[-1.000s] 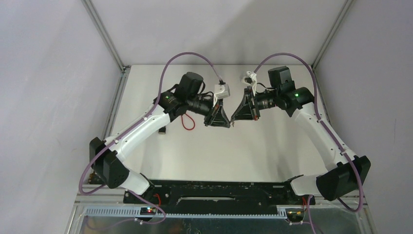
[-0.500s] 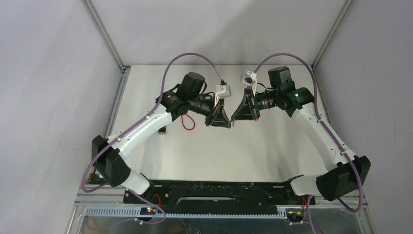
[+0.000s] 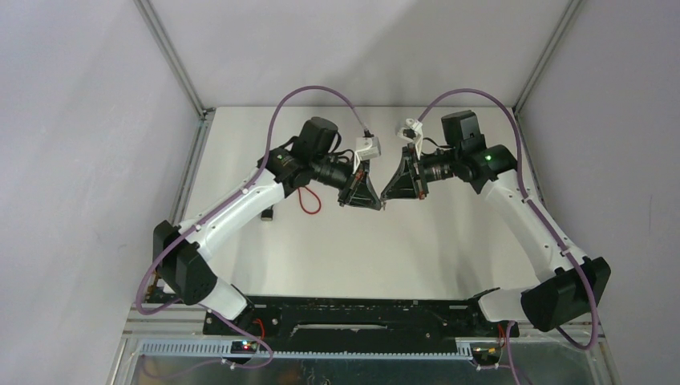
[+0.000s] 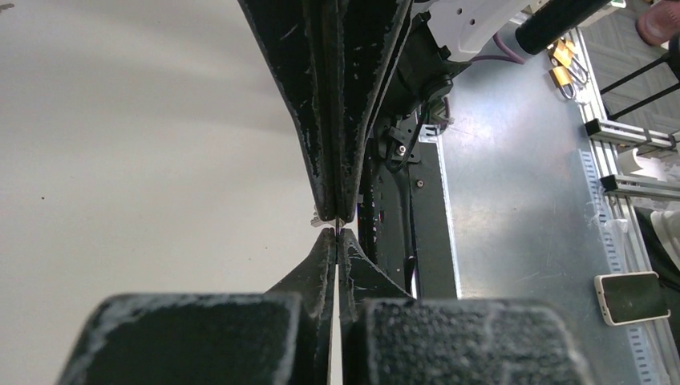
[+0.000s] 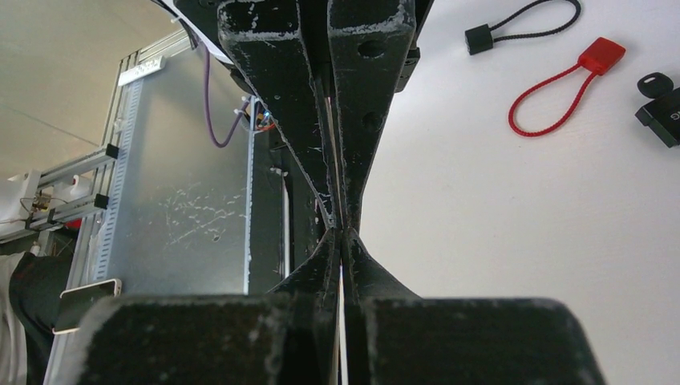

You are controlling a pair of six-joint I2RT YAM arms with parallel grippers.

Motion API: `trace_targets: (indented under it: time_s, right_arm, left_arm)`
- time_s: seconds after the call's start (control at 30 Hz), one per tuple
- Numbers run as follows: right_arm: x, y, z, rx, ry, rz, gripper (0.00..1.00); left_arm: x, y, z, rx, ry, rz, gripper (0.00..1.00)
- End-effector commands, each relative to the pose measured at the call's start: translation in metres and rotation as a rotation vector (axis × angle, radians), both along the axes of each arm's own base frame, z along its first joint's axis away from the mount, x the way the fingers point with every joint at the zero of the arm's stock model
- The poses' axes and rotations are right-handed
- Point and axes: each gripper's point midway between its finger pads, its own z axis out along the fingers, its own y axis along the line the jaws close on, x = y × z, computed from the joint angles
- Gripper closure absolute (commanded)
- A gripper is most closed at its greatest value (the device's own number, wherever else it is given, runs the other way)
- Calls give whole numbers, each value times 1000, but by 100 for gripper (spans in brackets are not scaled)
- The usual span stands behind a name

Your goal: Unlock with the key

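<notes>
Left tool and right tool sat tip to tip, both pressed together; I saw the key pinched between their tips.

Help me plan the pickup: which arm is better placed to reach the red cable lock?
Left, probably. The red cable lock lies just beside the left tool; the right tool would have to reach across past it. Both tools are shut, with the key pinched at their tips.
</notes>
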Motion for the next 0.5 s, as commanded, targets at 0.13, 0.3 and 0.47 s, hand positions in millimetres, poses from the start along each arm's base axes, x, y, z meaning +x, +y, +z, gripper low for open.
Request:
trace_targets:
  time_s: [0.13, 0.3, 0.47]
  right_arm:
    - [0, -13, -1, -23, -107, -51, 79]
    - [-1, -16, 5, -19, -153, -73, 60]
    - [-4, -10, 17, 17, -201, -57, 50]
  left_arm:
    - [9, 16, 22, 77, -196, 26, 100]
    - [11, 31, 4, 251, -259, 38, 100]
    - [4, 34, 2, 281, -269, 37, 100]
